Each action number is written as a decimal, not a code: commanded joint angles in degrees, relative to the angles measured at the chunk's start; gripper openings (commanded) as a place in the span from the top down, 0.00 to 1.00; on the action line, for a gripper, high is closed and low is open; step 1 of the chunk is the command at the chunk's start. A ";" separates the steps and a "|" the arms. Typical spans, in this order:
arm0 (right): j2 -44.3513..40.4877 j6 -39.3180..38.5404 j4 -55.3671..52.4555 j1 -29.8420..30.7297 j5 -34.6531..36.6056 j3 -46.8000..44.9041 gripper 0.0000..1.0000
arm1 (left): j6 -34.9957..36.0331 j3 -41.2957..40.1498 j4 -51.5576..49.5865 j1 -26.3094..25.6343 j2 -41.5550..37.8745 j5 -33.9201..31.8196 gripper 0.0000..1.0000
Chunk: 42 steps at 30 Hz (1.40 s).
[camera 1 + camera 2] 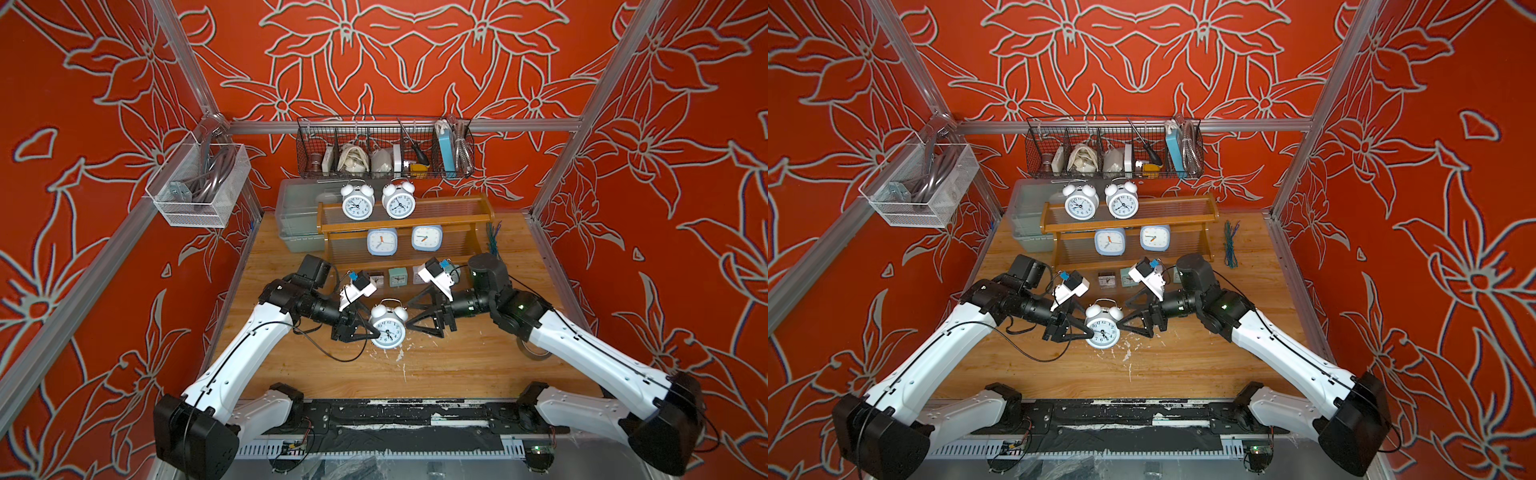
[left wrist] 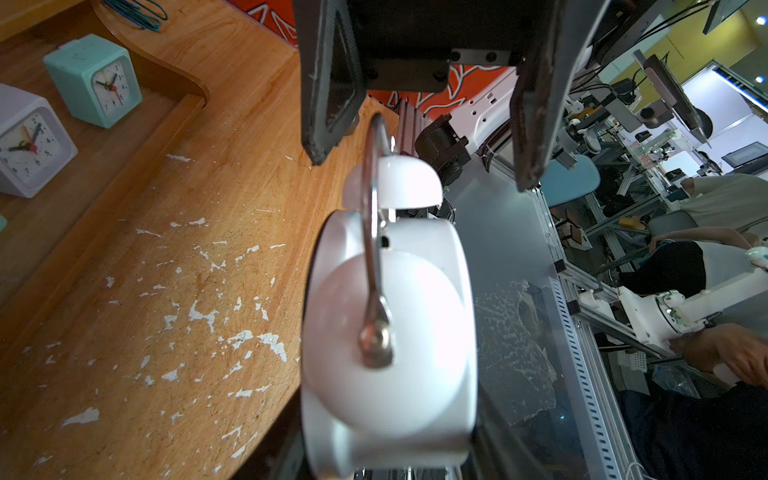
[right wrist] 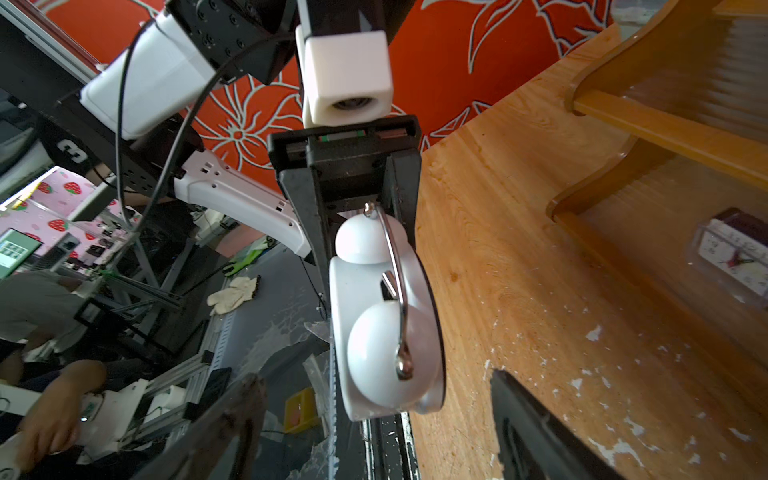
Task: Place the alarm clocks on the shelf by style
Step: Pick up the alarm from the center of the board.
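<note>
**Clock:** the white round twin-bell alarm clock (image 1: 387, 330) is upright with its dial facing the top views. It sits over the middle of the worn wooden counter (image 1: 457, 357), on the near side of the shelf. Cannot tell whether its feet touch the wood.

**Claws:** the left claw (image 1: 374, 329) is clamped front-to-back on the clock's left edge. The right claw (image 1: 409, 318) faces the clock from the right, jaws spread wide either side of the right-hand bell. No contact seen.

**Shelf:** the brown wooden three-tier shelf (image 1: 449, 223) stands just beyond.
- **Top tier:** two matching twin-bell clocks (image 1: 357, 203) on its left half, right half bare.
- **Middle tier:** two pale-blue rounded-square clocks (image 1: 382, 242).
- **Bottom tier:** small square clocks, one teal (image 1: 398, 277), partly hidden behind the wrist cameras.

**Judgement:** the step in hand looks like a hand-over, left to right, of the one twin-bell clock not yet shelved.

**Next move calls for:**
- The right claw needs a firm hold on the body, clear of the wire handle and bells, before the left lets go.
- Then lift over the top tier's front rail and set the clock on its feet, right of the pair.
</note>
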 commanded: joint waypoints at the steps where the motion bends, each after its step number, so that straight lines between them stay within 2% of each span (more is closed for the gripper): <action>1: 1.49 2.91 3.65 0.04 -3.59 -0.35 0.14 | 1.08 1.10 0.43 -0.17 -1.32 3.28 0.90; 9: 5.43 2.00 3.22 2.39 -1.75 0.07 0.22 | -1.80 1.06 2.23 -0.19 -1.17 2.88 0.88; 30: 4.51 0.53 3.40 2.47 0.65 -1.16 0.49 | -3.28 0.72 3.06 -0.19 -1.19 2.64 0.87; 38: 4.17 -4.08 -0.05 1.39 -0.47 -0.13 0.61 | -3.85 0.23 3.32 -0.19 -1.31 2.53 0.78; 40: 4.33 -5.95 -2.05 0.12 -1.15 0.69 0.63 | -3.96 0.14 3.30 -0.18 -1.32 2.40 0.69; 42: 4.50 -8.37 -4.77 -1.58 -1.50 1.92 0.64 | -3.95 0.09 3.17 -0.19 -1.43 2.11 0.54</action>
